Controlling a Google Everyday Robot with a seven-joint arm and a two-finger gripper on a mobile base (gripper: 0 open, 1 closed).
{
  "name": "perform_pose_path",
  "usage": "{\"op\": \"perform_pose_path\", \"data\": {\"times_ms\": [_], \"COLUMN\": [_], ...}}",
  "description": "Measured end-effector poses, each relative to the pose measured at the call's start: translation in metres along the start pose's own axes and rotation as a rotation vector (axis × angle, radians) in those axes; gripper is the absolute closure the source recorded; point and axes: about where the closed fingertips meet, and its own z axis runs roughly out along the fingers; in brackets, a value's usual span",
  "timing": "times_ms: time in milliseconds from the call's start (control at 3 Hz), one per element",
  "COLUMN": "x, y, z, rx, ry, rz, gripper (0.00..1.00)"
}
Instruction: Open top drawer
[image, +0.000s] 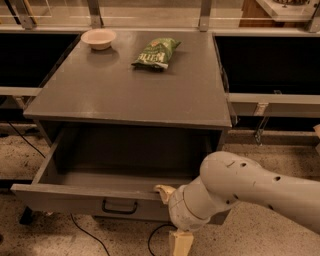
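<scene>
Reaching in from the right of the top drawer (75, 197), which stands pulled out, the pale arm (250, 185) bends low at its front, gripper (171, 217) spread wide, one fingertip (164, 192) on the drawer's front rim right of the handle (120, 206), the other hanging below.

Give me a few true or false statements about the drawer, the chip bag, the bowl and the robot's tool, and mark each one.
1. The grey top drawer is pulled out. True.
2. The green crinkled snack bag lies inside the drawer. False: it lies on the grey cabinet top.
3. The robot's tool is at the drawer's front panel, right of the black bar handle. True.
4. The small cream bowl sits at the top's near right corner. False: it sits at the far left corner.
</scene>
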Motion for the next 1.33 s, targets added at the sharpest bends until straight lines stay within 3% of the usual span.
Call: {"op": "perform_pose_path", "data": {"times_ms": [333,667,1000,1333], "x": [-0.005,-0.003,-0.003,-0.003], "y": [0.039,0.044,0.072,0.072], "z": [-0.001,-0.001,0.001,0.001], "rx": [0.004,0.002,0.001,0.001], "ry": [0.002,0.003,0.008,0.008], "rz": [-0.034,-0.038,-0.055,-0.055], "gripper": [0.0,0.0,0.0,0.0]}}
